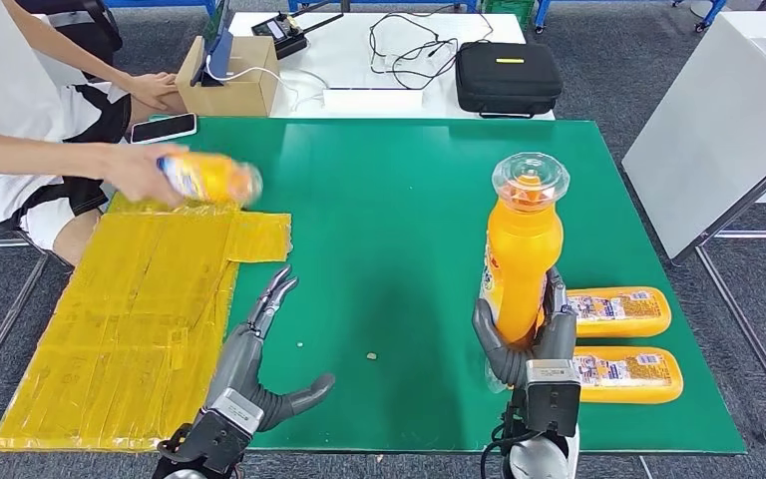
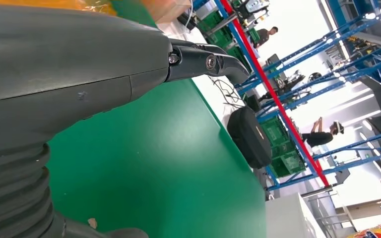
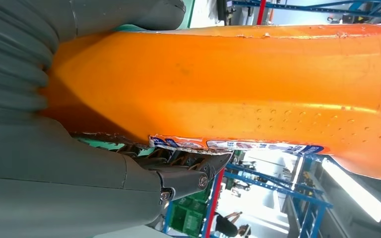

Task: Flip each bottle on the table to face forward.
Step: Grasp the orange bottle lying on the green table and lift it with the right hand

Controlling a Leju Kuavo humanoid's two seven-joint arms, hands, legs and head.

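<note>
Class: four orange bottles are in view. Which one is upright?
The bottle in the right hand, orange bottle, cap up. Two bottles lie flat beside it; a person holds another sideways.

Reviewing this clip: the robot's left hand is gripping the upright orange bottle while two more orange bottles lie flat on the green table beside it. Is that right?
Not quite: the head view shows the right hand, not the left, gripping the upright orange bottle. The left hand holds nothing, fingers spread over the green table. The rest stands: two orange bottles lie flat beside the held one.
</note>
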